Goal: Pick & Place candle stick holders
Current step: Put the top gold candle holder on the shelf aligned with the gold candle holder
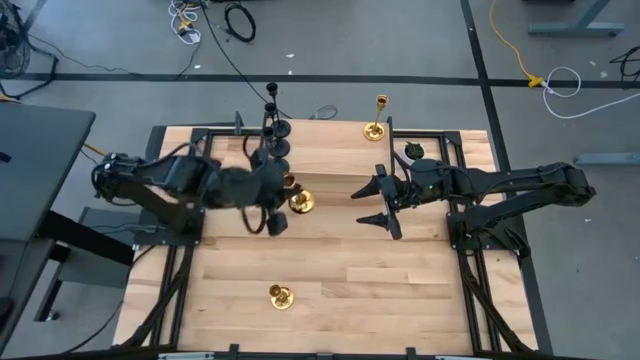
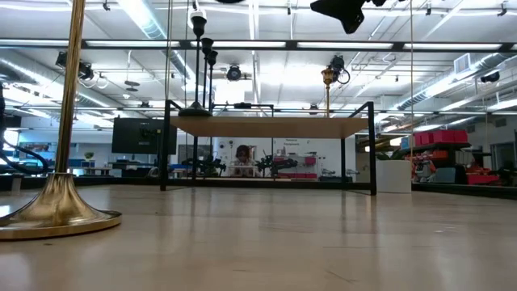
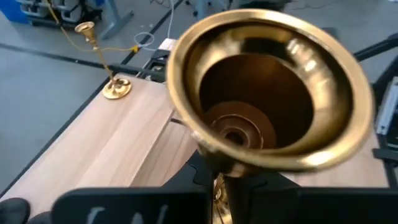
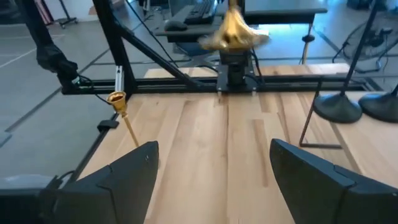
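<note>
My left gripper [image 1: 282, 204] is shut on a shiny gold candle stick holder [image 1: 300, 202] above the table's middle. That holder's candle cup [image 3: 267, 93] fills the left wrist view, open top toward the camera. My right gripper [image 1: 372, 205] is open and empty, level with it to the right, its fingers [image 4: 124, 174] pointing at the held holder [image 4: 233, 34]. A second gold holder [image 1: 377, 125] stands on its base at the far edge. A third gold holder [image 1: 281, 296] stands near the front. Three matte black holders [image 1: 275, 130] stand in a row at the far left. My left gripper holds the gold holder by its thin stem [image 3: 219, 190], just below the candle cup. The black fingers show below the cup, closed on the stem. The holder is lifted clear of the table, upright with its base [image 4: 233, 34] hanging below the gripper.
A black frame [image 1: 440, 135] runs around the wooden table top. A small pot with green plant [image 1: 413, 152] sits at the far right beside my right arm. The near gold holder [image 2: 56, 210] stands close to the low camera. Bare wood lies between the grippers and the near edge.
</note>
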You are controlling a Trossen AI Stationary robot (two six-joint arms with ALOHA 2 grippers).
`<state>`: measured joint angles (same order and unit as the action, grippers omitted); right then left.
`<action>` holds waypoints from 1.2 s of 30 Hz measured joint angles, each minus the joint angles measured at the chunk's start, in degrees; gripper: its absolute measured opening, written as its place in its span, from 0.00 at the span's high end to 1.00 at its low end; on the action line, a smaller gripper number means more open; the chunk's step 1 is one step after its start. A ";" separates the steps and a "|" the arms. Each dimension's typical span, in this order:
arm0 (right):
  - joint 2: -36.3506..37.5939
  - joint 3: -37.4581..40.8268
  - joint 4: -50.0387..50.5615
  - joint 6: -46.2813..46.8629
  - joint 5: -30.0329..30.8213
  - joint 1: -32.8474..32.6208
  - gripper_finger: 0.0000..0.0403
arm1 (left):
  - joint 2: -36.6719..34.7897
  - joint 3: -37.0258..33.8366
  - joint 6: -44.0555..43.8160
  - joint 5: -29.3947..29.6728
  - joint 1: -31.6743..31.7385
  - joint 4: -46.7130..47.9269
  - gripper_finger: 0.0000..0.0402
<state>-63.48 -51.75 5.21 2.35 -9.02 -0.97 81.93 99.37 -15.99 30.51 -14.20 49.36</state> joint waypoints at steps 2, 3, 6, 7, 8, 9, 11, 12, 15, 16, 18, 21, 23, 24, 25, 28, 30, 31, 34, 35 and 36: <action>0.00 0.00 -1.15 -0.80 0.40 0.00 0.25 | 0.58 -0.01 0.30 -1.57 2.20 -0.47 0.96; 0.00 0.00 -1.98 -1.08 0.98 0.01 0.25 | 0.83 -0.04 0.80 -2.73 3.13 -0.50 0.96; 0.00 0.00 -4.23 -1.53 3.35 0.02 0.25 | 2.30 -0.02 4.44 -7.31 5.56 -4.27 0.96; 0.00 0.00 -5.14 -1.58 4.16 0.02 0.25 | 2.87 -0.02 5.11 -8.87 6.21 -5.52 0.96; 0.00 0.00 -5.97 -1.60 4.97 0.02 0.25 | 3.61 -0.02 5.99 -10.34 6.89 -6.60 0.96; 0.02 0.00 -6.33 -1.57 6.04 0.02 0.25 | 4.34 -0.02 6.73 -11.70 7.51 -7.90 0.96; 0.00 0.00 -6.35 -1.52 8.70 0.00 0.25 | 5.63 -0.02 8.06 -14.20 8.64 -9.45 0.96; 0.00 0.00 -6.41 -1.51 10.08 0.00 0.25 | 6.30 -0.02 8.21 -14.94 9.16 -9.98 0.96; 0.00 0.00 -6.25 -0.82 15.29 0.00 0.25 | 8.04 -0.02 8.52 -17.11 10.62 -10.55 0.96; 0.00 0.00 -5.73 -0.62 16.62 0.00 0.25 | 8.53 -0.04 8.89 -17.70 11.01 -10.68 0.96; 0.00 0.00 -5.00 -0.20 18.05 0.02 0.25 | 9.45 -0.04 9.52 -18.18 11.55 -11.39 0.96; 0.00 0.00 -4.76 0.64 16.95 0.02 0.25 | 10.49 -0.04 10.36 -19.29 12.20 -13.82 0.96; 0.00 0.00 -4.88 -0.67 14.62 0.02 0.25 | 11.03 -0.04 11.09 -21.43 12.64 -15.23 0.96; 0.00 0.00 -5.15 -0.81 14.12 0.01 0.25 | 11.20 -0.04 11.14 -22.20 12.79 -16.59 0.96; 0.00 0.00 -5.50 -0.86 13.28 0.00 0.25 | 11.31 -0.04 11.22 -22.91 12.94 -17.22 0.96; -0.01 0.00 -7.36 -1.29 10.53 0.00 0.25 | 11.65 -0.02 11.97 -23.51 13.16 -18.55 0.96; -0.36 0.00 -9.82 -1.31 9.46 0.00 0.25 | 11.89 -0.02 12.39 -23.51 13.16 -19.20 0.96; -0.39 0.00 -10.24 -1.31 9.40 0.00 0.25 | 11.94 -0.04 12.46 -23.52 13.16 -19.24 0.96; -1.07 -0.02 -11.64 -1.31 9.49 0.00 0.25 | 12.63 0.06 12.49 -24.35 13.16 -20.99 0.96; -1.45 -0.02 -11.76 -1.31 9.51 0.00 0.25 | 12.71 -0.01 12.60 -24.42 13.14 -20.59 0.96; -1.99 -0.02 -12.13 -1.32 9.53 0.00 0.25 | 12.76 -0.07 12.74 -24.47 13.14 -20.49 0.96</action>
<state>-65.48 -51.77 -6.92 1.03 0.51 -0.97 94.69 99.31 -3.25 6.05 -1.06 28.87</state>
